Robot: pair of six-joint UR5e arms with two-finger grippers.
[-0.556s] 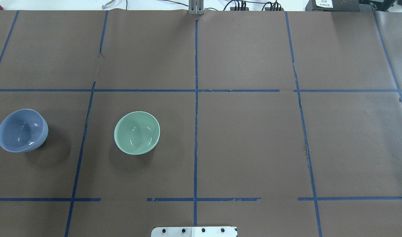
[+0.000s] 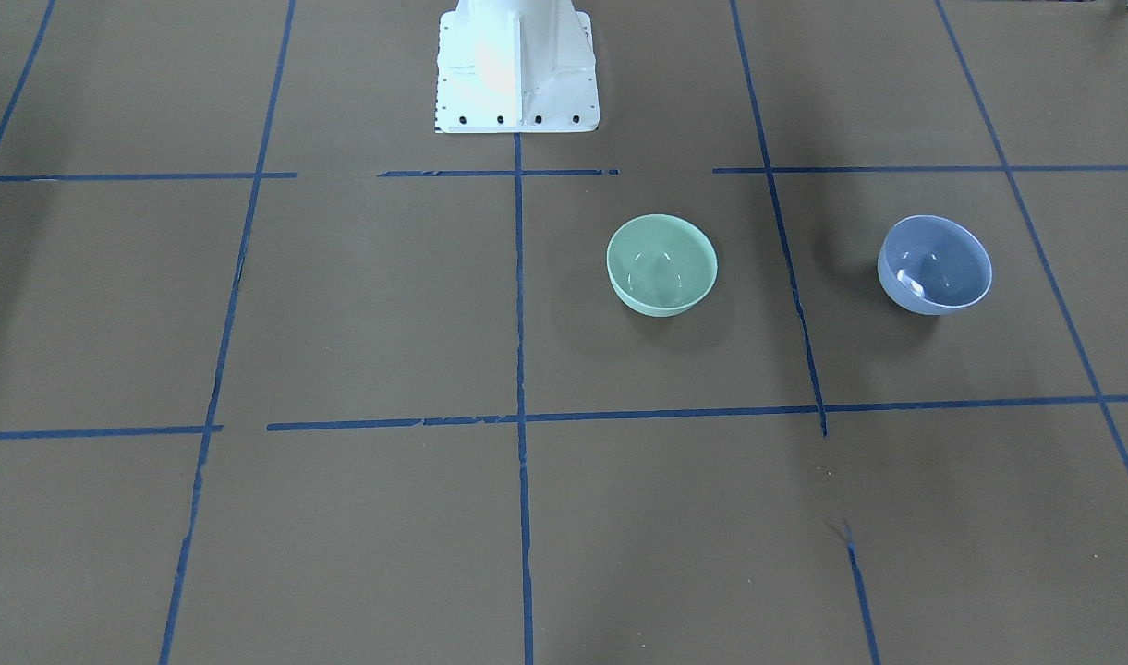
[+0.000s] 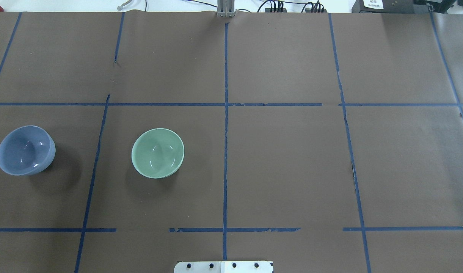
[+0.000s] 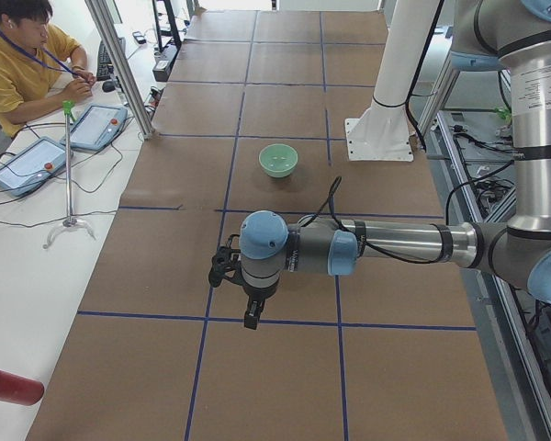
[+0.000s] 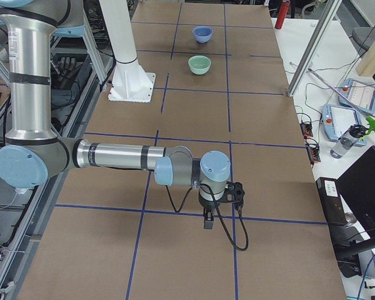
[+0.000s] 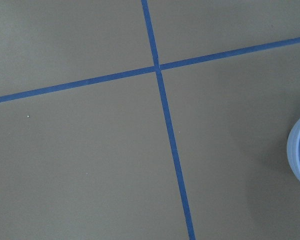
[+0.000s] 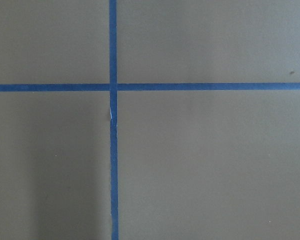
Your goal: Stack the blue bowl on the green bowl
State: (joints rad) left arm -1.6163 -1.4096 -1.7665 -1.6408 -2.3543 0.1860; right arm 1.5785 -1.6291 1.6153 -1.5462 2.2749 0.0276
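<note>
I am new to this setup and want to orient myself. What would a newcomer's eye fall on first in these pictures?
First, two glossy, empty bowls on the brown, blue-taped table: the green bowl and the blue bowl, standing apart on the robot's left half, the blue one farther out. Next, in the side views, the left arm and the right arm, each stretched out level above the table.

The blue bowl (image 3: 25, 150), glossy periwinkle, sits upright and empty on the counter (image 3: 292, 170) at the robot's far left. The green bowl (image 3: 157, 152), same size and mint, stands upright and empty well apart from it, nearer the centre line.
</note>
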